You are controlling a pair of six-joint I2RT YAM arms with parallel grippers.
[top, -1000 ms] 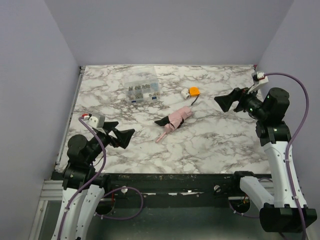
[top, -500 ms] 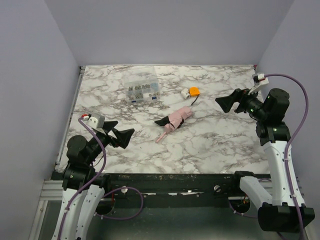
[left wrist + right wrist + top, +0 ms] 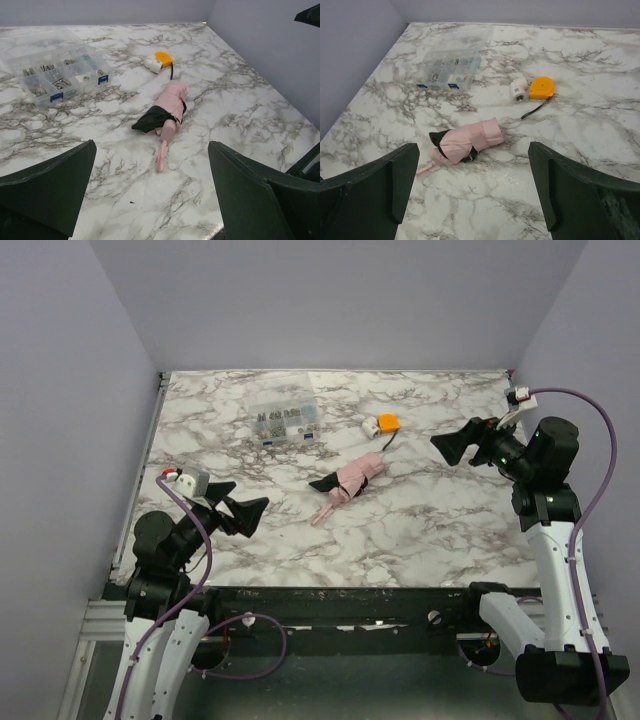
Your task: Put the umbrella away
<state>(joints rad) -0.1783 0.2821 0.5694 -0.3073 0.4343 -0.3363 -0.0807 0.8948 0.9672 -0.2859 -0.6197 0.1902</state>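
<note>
The umbrella (image 3: 352,478) lies rolled up in the middle of the marble table, a short pale pink roll with a dark strap round it and a pink handle loop trailing toward the near left. It also shows in the left wrist view (image 3: 167,106) and the right wrist view (image 3: 467,141). My left gripper (image 3: 245,510) is open and empty, above the table's near left, well short of the umbrella. My right gripper (image 3: 450,445) is open and empty, raised at the right, apart from the umbrella.
A clear plastic organiser box (image 3: 285,422) with several small parts stands at the back left. An orange-and-white gadget (image 3: 383,425) with a black cord lies behind the umbrella. Grey walls close in the table on three sides.
The right gripper has sunk very slightly. The left arm and the umbrella have not moved.
</note>
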